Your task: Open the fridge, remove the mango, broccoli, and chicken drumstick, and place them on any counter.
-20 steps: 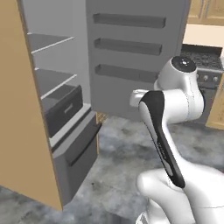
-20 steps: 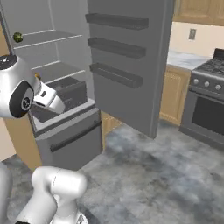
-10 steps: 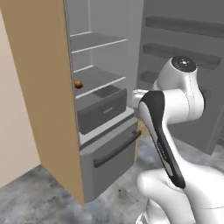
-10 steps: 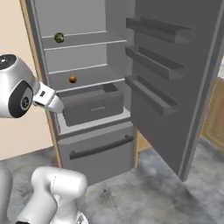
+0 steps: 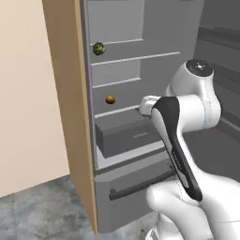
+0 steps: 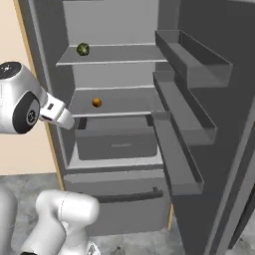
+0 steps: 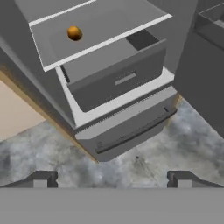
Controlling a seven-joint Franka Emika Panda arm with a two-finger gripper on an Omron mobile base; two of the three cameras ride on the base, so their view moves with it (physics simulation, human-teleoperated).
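Observation:
The fridge stands open, its door swung out to the right. The mango, small and orange, lies on the second shelf; it also shows as the mango and the mango. The broccoli, dark green, sits on the shelf above, at its left end. My gripper is open and empty, in front of the fridge and well short of the mango. The chicken drumstick is hidden. The counter is out of view.
A grey inner drawer sticks out under the mango's shelf. Below it is the bottom drawer with a black bar handle. Door bins jut out on the right. A tan wood side panel and beige wall lie left.
The whole picture has shifted: the base has moved, so the fridge's inside now lies straight ahead and closer. The mango and broccoli are still in view. The gripper stays open.

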